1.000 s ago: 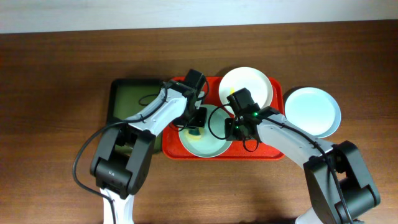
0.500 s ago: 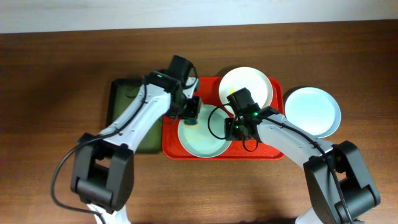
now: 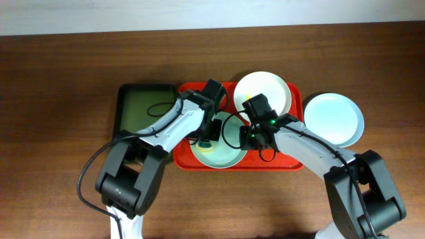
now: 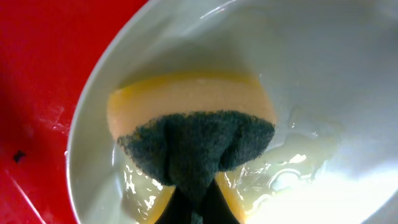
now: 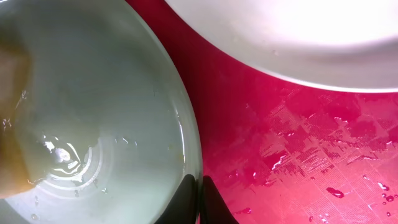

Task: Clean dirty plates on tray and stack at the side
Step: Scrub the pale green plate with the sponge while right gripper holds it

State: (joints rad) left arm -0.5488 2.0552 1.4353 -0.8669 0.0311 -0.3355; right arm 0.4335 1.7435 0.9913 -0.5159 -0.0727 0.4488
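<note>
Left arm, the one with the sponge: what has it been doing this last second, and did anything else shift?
The left tool, shut on the sponge, swept up and left to the mint plate's rim, then came back toward its middle, like a scrubbing stroke. Nothing was taken or let go. The right tool kept pinching that plate's rim. The white plate, blue plate and red tray stayed put.

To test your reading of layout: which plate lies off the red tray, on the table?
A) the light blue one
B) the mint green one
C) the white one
A: the light blue plate sits on the wooden table beside the red tray; the white plate and mint green plate lie on it.
</note>
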